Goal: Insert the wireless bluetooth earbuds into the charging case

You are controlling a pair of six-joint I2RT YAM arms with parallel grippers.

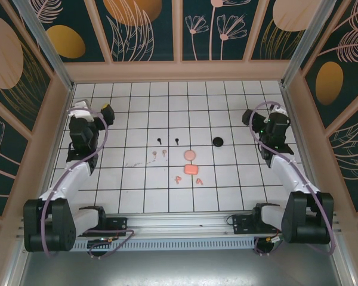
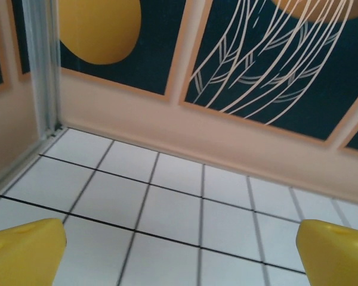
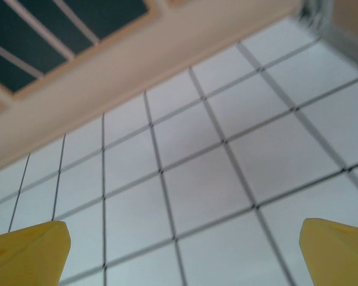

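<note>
Before reaching in, note the starting pose: left fingers (image 2: 24,250) and right fingers (image 3: 24,253) spread wide, pinching nothing, hanging toward the back of the surface (image 1: 131,101), well apart from the work. Locate the targets mid-surface: black earbuds (image 1: 159,142), pale earbuds (image 1: 154,154) just nearer, coral earbuds (image 1: 178,179) nearest, beside the coral case (image 1: 191,169). Begin with the coral pair (shortest carry, seemingly). Descend straight over one bud, narrow the spread first, pinch across the stem, avoid nudging its twin. Confirm an open case beforehand; too small to tell from above.
</note>
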